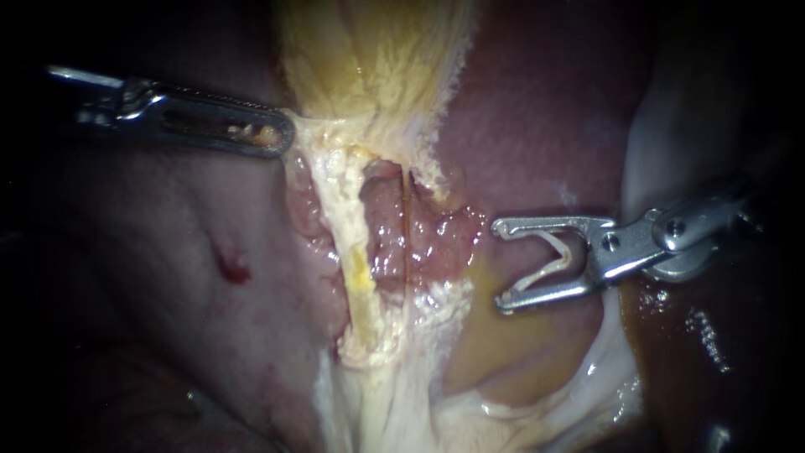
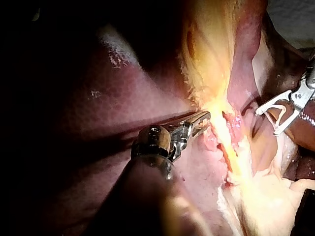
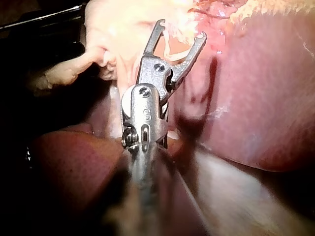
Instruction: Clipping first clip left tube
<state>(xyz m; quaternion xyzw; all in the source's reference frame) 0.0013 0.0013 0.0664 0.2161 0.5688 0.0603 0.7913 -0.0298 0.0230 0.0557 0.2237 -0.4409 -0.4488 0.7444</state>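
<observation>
The yellow gallbladder hangs from above and narrows into a pale yellow-white left tube running down the middle. My left instrument is shut on the whitish tissue at the gallbladder's neck, also seen in the left wrist view. My right instrument stands right of the tubes, apart from them. Its jaws are spread wide, with a white V-shaped clip seated between both. The right wrist view shows the same jaws holding the clip just short of the pale tissue.
Dark red liver lies right of the gallbladder and more liver at the left, with a small red spot. Pink raw tissue sits between the tubes and the clip. White membrane runs below the right instrument.
</observation>
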